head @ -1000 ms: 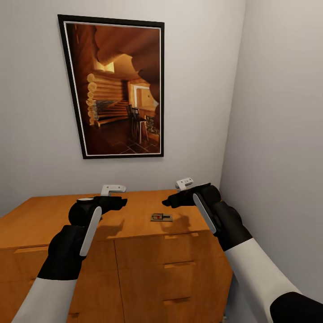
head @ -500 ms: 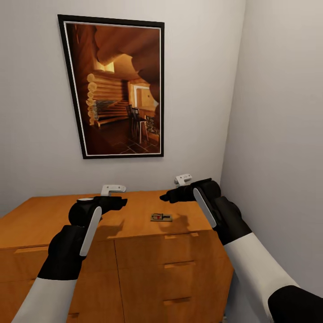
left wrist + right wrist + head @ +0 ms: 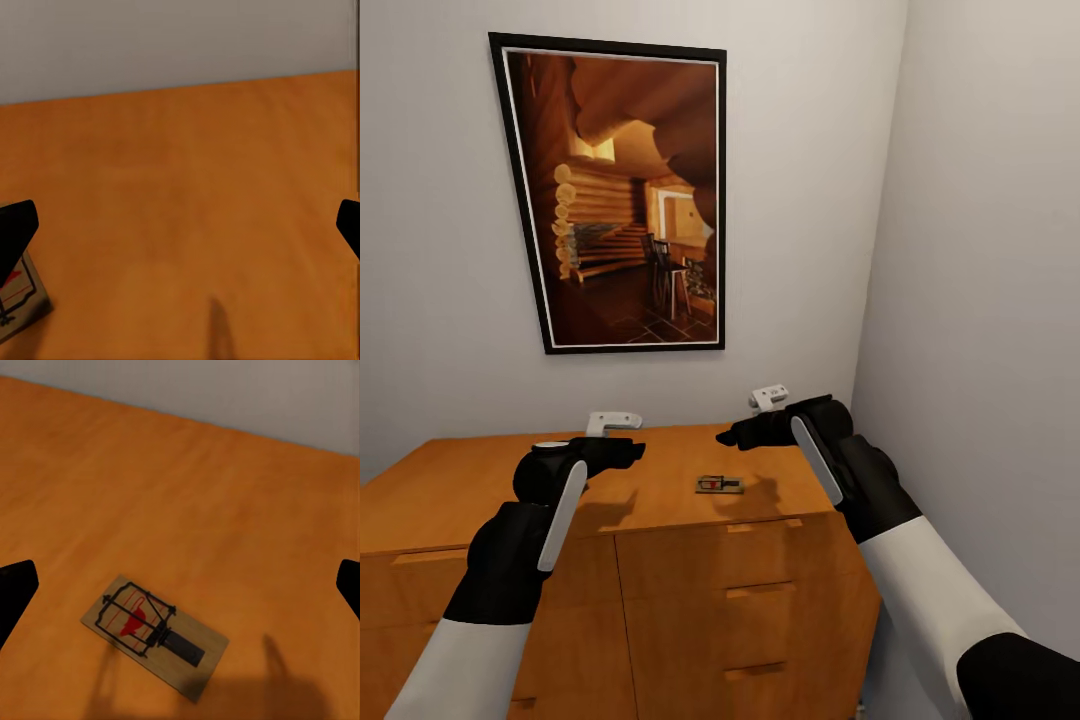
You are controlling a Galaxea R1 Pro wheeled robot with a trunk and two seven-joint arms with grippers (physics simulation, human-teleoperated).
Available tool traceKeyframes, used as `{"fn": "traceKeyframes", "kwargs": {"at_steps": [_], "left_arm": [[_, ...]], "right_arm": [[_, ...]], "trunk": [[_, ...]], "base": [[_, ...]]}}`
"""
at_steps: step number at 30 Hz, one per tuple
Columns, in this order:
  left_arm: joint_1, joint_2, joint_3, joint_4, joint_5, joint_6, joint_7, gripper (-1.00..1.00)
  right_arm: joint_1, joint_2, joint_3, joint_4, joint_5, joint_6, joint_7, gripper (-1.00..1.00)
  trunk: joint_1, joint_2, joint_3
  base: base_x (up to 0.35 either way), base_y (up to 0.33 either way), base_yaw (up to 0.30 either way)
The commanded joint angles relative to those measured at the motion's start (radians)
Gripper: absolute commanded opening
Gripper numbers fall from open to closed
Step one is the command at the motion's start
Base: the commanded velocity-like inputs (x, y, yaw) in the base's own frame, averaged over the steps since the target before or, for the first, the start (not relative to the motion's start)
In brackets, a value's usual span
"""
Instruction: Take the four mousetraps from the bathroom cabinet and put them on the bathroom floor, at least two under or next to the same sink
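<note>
One mousetrap on cabinet top, both grippers held above it w/ jaws apart, nothing gripped.

The cabinet [image 3: 660, 500] is seen whole in head view w/ drawers and framed picture [image 3: 622, 195] on wall behind; wrist views give the top w/ the trap on it. The right gripper [image 3: 732, 437] is hovered just above and slightly behind the mousetrap [image 3: 154, 632]; the left gripper [image 3: 628, 452] is held off to the trap's side, well apart. The trap is judged light, stiff, thin and flat, so hard to get under; best pinched across the long edges of the board, clear of the wire spring. Right wrist view shows spring, red mark and board outline; in left wrist view only a corner of it is caught; in head view it is a small blur.
</note>
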Motion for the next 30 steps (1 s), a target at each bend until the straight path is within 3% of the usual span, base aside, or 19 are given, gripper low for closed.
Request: {"fn": "traceKeyframes", "kwargs": {"at_steps": [1, 4, 9, 10, 16, 24, 30], "left_arm": [[-0.001, 0.001, -0.004, -0.001, 0.010, 0.004, 0.004, 1.00], [-0.001, 0.011, -0.026, -0.002, 0.009, 0.003, -0.029, 1.00], [-0.001, 0.062, -0.102, -0.002, 0.006, -0.002, -0.167, 1.00], [-0.001, 0.062, -0.102, -0.002, 0.006, -0.002, -0.167, 1.00], [-0.006, 0.133, -0.159, -0.006, -0.017, -0.038, -0.401, 1.00], [-0.022, 0.174, -0.175, -0.005, -0.128, -0.087, -0.643, 1.00], [-0.024, 0.179, -0.177, -0.004, -0.199, -0.117, -0.739, 1.00]], "right_arm": [[-0.001, 0.000, 0.000, 0.000, -0.003, 0.004, -0.001, 1.00], [-0.001, -0.002, 0.000, 0.000, -0.003, 0.004, -0.001, 1.00], [-0.001, -0.005, -0.001, 0.000, -0.001, 0.004, -0.002, 1.00], [-0.001, -0.005, -0.001, 0.000, -0.001, 0.004, -0.002, 1.00], [-0.001, -0.009, -0.002, 0.000, 0.000, 0.004, -0.004, 1.00], [-0.001, -0.035, -0.063, 0.000, 0.003, 0.004, -0.009, 1.00], [-0.001, -0.055, -0.117, 0.000, 0.005, 0.004, -0.018, 1.00]], "trunk": [[0.000, -0.001, -0.001], [0.000, -0.001, -0.001], [0.000, -0.001, -0.001], [0.000, -0.001, -0.001], [0.000, -0.001, -0.001], [0.000, -0.001, -0.001], [0.000, -0.001, -0.001]], "base": [[0.000, 0.000, 0.000], [0.000, 0.000, 0.000], [0.000, 0.000, 0.000], [0.000, 0.000, 0.000], [0.000, 0.000, 0.000], [0.000, 0.000, 0.000], [0.000, 0.000, 0.000]]}}
